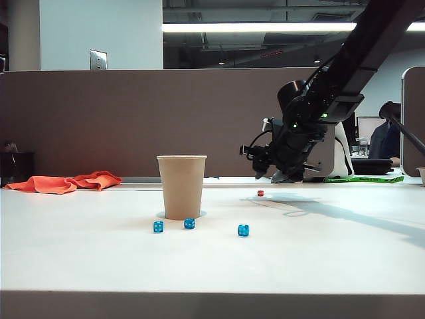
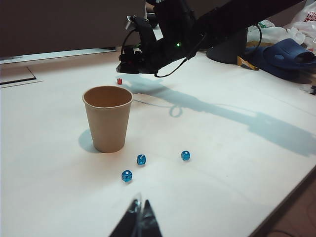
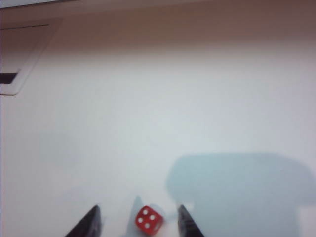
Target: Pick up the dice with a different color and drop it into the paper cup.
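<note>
Hovering above the white table [image 1: 345, 252], the right gripper [image 3: 138, 222] has its jaws spread, with the tiny translucent red die [image 3: 148, 220] lying on the surface between the tips, not yet grasped. The tan tapered paper cup [image 1: 182, 186] stands upright, well apart, three small blue dice [image 1: 189, 224] close in front of it. Picking, carrying and dropping all remain. The left gripper [image 2: 139, 217] idles at the near edge, its fingertips pressed together.

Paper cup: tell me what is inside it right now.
From the left wrist view, the paper cup shows only bare inner wall; its bottom is hidden by the rim. The red die lies on the table behind it, beneath the open right gripper.
</note>
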`<action>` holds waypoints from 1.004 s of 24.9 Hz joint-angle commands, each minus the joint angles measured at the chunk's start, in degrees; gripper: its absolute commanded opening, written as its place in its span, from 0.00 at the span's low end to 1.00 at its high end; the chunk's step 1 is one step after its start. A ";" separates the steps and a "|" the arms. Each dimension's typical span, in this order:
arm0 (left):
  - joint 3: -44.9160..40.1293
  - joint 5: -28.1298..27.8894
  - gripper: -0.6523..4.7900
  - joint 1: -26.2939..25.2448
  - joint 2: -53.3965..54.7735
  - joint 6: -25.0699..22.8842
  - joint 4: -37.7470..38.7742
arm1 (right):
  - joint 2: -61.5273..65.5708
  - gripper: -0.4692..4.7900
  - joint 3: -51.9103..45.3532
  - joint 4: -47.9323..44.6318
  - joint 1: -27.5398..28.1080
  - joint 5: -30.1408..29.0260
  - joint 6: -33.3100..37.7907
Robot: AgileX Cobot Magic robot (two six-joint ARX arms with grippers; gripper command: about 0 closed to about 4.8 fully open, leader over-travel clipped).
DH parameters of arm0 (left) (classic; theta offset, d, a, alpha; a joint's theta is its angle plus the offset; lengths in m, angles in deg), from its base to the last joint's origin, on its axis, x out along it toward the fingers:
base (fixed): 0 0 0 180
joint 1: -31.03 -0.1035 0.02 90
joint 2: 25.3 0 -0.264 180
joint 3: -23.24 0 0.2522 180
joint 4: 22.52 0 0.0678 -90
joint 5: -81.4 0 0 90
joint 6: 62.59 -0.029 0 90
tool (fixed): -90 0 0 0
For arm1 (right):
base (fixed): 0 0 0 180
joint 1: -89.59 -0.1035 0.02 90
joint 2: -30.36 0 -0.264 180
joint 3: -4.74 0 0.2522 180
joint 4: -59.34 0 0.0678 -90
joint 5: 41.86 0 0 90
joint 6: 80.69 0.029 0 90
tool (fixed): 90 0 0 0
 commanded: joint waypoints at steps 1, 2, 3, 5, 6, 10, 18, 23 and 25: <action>0.07 -0.13 0.11 0.02 0.07 -0.07 -0.81 | -0.31 0.49 0.42 -0.70 0.09 -1.05 1.88; 0.07 -0.11 0.11 0.02 0.07 -0.07 -0.81 | -0.28 0.49 0.74 -0.26 0.09 -1.03 1.88; 0.07 -0.09 0.11 0.02 0.07 -0.07 -0.81 | -0.28 0.49 1.16 0.44 0.09 -1.03 1.86; 0.07 -0.07 0.11 0.02 0.07 -0.07 -0.83 | -0.07 0.49 3.04 2.54 0.00 -0.72 1.79; 0.07 -0.07 0.11 0.02 0.07 -0.09 -0.83 | 0.02 0.49 3.69 3.26 0.00 -0.55 1.68; 0.07 -0.02 0.11 0.02 0.07 -0.07 -1.03 | 0.07 0.50 5.38 5.53 -0.37 2.10 -0.92; 0.07 0.04 0.11 0.02 0.07 -0.07 -0.98 | 2.62 0.50 8.35 9.11 -0.79 3.43 -1.60; 0.07 0.07 0.11 0.02 0.07 -0.04 -0.96 | 5.07 0.49 12.41 12.79 -1.44 4.61 -1.62; 0.07 0.07 0.11 0.02 0.07 -0.04 -0.96 | 5.07 0.49 12.41 12.70 -1.70 5.88 -1.62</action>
